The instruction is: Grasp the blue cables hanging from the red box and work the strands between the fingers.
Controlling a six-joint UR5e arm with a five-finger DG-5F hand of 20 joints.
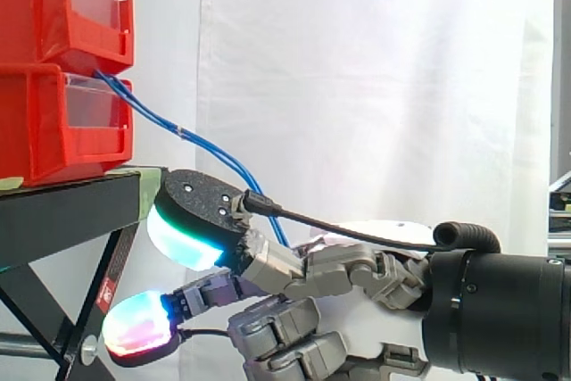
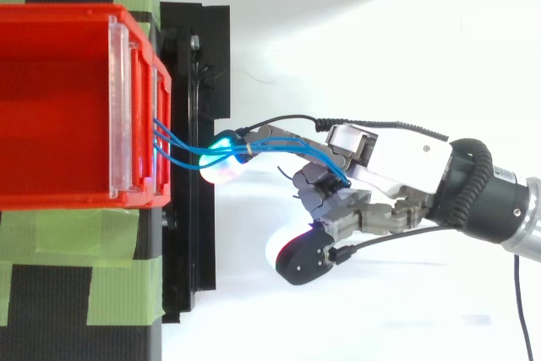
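Though stretched toward the red bins (image 1: pixel 53 122) on the black stand (image 1: pixel 71 211), grips the blue cables (image 1: pixel 159 116) in the hand (image 2: pixel 397 162) (strands slip in between curled fingers by the palm). Slope from the bins' front down across a cyan-glowing fingertip (image 2: pixel 221 158), thumb pad low and apart.

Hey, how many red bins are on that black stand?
2, stacked: the upper bin sits on the lower bin, which rests on the black stand at the left. The blue cables come out where they meet. More bins could be hidden behind them.
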